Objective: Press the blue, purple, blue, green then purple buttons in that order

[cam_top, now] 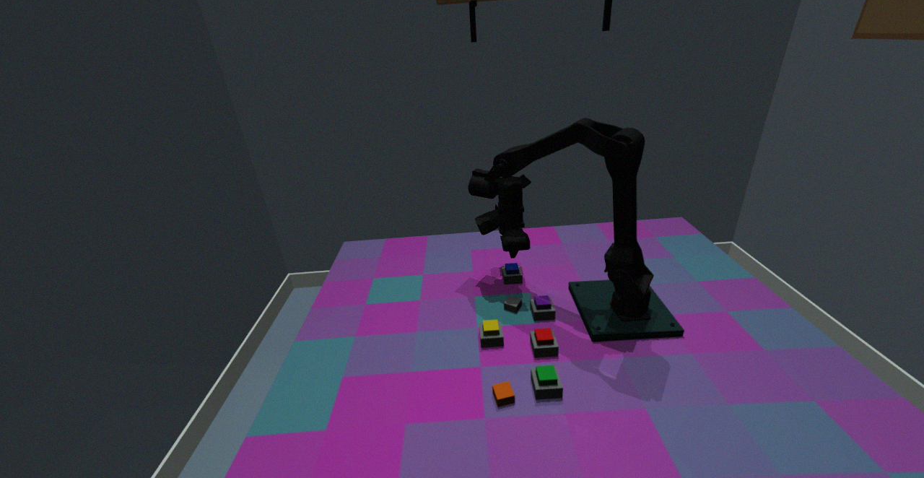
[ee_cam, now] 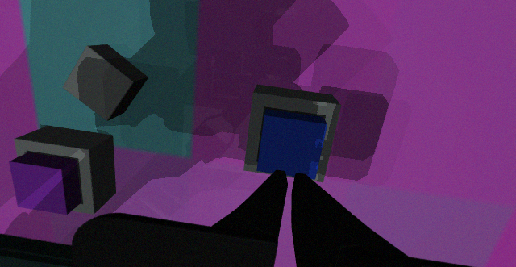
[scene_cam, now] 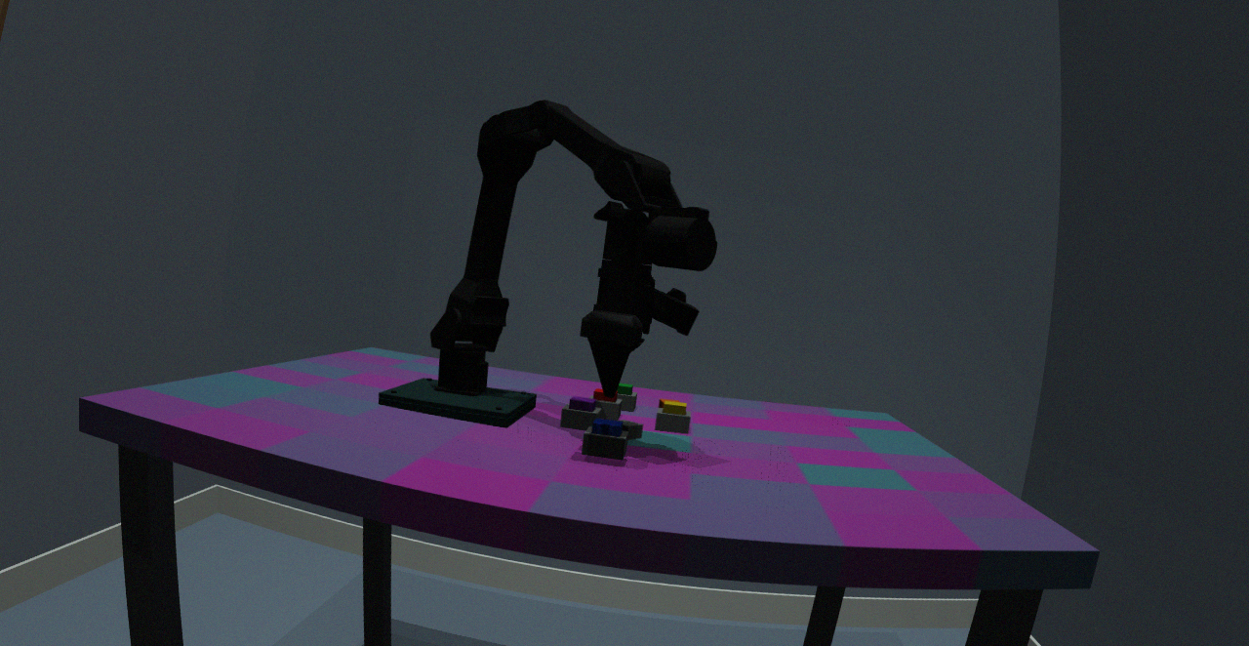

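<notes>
My gripper (cam_top: pixel 513 255) (scene_cam: pixel 609 394) (ee_cam: pixel 288 181) is shut and empty, pointing down a little above the blue button. The blue button (cam_top: pixel 511 267) (scene_cam: pixel 607 427) (ee_cam: pixel 292 146) stands raised in its grey housing, with a gap between it and the fingertips in the top and exterior views. The purple button (cam_top: pixel 541 301) (scene_cam: pixel 583 403) (ee_cam: pixel 38 186) stands raised, nearer the arm's base. The green button (cam_top: pixel 546 375) (scene_cam: pixel 624 389) is raised, at the near end of the group in the top view; it is out of the wrist view.
A red button (cam_top: pixel 543 336) (scene_cam: pixel 602 393) lies between purple and green. A yellow button (cam_top: pixel 491 327) (scene_cam: pixel 673 406) stands beside it. A grey block (cam_top: pixel 512 305) (scene_cam: pixel 633 428) (ee_cam: pixel 106 83) lies between blue, purple and yellow. An orange block (cam_top: pixel 503 392) lies beside the green button.
</notes>
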